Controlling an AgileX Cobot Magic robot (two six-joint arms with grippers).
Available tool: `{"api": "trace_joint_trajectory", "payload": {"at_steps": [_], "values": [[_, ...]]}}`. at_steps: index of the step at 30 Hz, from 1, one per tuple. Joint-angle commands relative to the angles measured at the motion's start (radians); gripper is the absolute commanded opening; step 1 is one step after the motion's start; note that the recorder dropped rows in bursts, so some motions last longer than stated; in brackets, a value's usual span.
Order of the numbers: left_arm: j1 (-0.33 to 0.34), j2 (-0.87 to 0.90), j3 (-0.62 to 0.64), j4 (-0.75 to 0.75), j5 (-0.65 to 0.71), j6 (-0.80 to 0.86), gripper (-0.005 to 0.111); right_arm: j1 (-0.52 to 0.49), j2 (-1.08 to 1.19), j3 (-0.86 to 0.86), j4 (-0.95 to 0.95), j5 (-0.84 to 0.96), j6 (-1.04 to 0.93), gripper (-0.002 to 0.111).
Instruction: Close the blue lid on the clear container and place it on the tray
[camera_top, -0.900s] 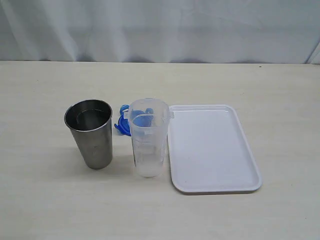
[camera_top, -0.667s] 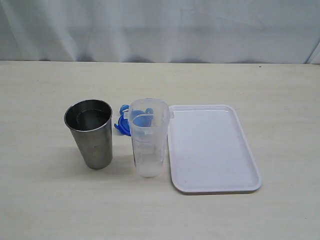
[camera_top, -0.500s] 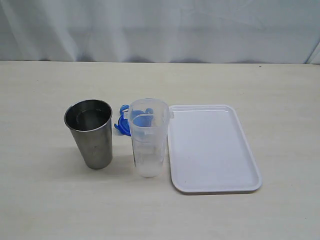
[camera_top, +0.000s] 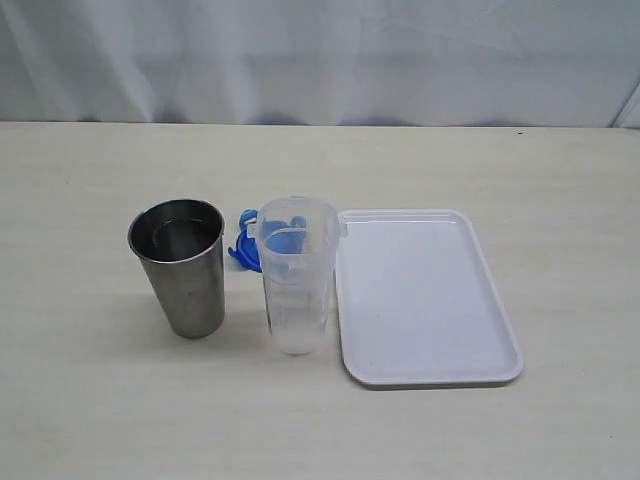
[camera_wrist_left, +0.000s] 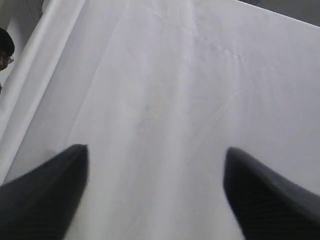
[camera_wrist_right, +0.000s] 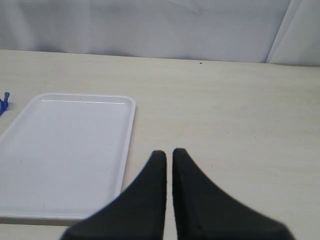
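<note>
Exterior view first: we see the clear container (camera_top: 296, 275) standing upright and uncovered on the counter (camera_top: 100, 410). The tray (camera_top: 430, 300) lies flat at its 3 o'clock, its long edge just beside the container's side; we cannot tell whether they touch. The blue lid (camera_top: 243, 252) lies on the counter at the container's 11 o'clock, partly hidden behind it and showing through its clear wall. At the container's 9 o'clock stands a steel cup (camera_top: 180, 265), upright, near it but apart. A white curtain (camera_top: 320, 60) hangs along the counter's far edge at 12 o'clock.

From the left wrist view we find the left hand (camera_wrist_left: 156, 152) with its fingers spread wide apart, gripping nothing and facing white cloth.

From the right wrist view we see the right hand (camera_wrist_right: 169, 151) with its fingers pressed together, holding nothing, over the counter near a corner of the tray.
</note>
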Motion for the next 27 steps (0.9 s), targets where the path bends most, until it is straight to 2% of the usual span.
{"api": "trace_joint_trajectory", "payload": {"at_steps": [1, 5, 11, 20, 27], "values": [[-0.007, -0.002, -0.025, 0.080, -0.029, -0.013, 0.094, -0.008, -0.005, 0.003, 0.002, -0.004, 0.003, 0.005], [-0.007, 0.080, -0.034, 0.139, -0.101, -0.032, 0.093, -0.008, -0.005, 0.003, 0.002, -0.004, 0.003, 0.005], [-0.007, 0.349, -0.034, 0.175, -0.198, -0.038, 0.093, -0.008, -0.005, 0.003, 0.002, -0.004, 0.003, 0.005], [-0.007, 0.783, -0.034, 0.437, -0.399, -0.111, 0.093, -0.008, -0.005, 0.003, 0.002, -0.004, 0.003, 0.005], [-0.007, 1.079, -0.034, 0.442, -0.527, -0.010, 0.093, -0.008, -0.005, 0.003, 0.002, -0.004, 0.003, 0.005]]}}
